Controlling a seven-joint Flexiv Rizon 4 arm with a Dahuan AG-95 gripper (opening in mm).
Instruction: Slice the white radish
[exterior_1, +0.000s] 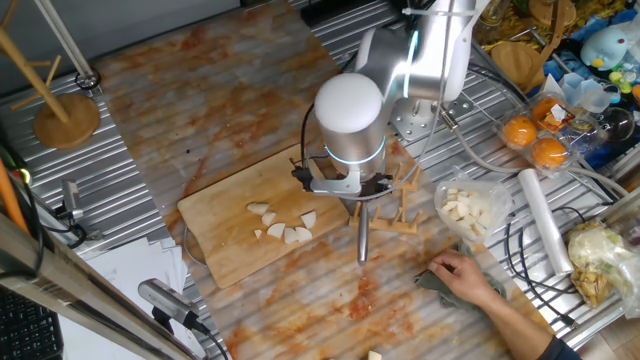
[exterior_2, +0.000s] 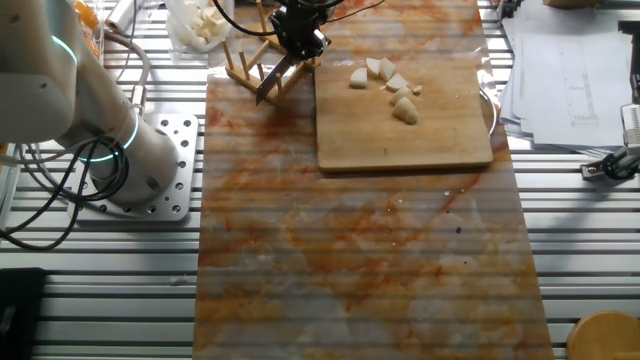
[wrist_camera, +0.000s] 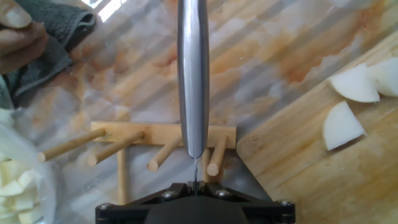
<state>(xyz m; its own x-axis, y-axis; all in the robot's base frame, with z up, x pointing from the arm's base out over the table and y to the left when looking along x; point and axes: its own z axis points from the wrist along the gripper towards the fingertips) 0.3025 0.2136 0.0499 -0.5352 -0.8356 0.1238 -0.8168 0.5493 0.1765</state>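
While radish slices (exterior_1: 283, 229) lie on the cutting board (exterior_1: 232, 254), the fingers (exterior_1: 362, 197) grasp a knife (exterior_1: 364, 232) above the wooden rack (exterior_1: 404, 205).

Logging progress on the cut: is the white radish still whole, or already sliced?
Sliced. The white radish lies as several separate cream pieces on the cutting board; the knife is off the board.
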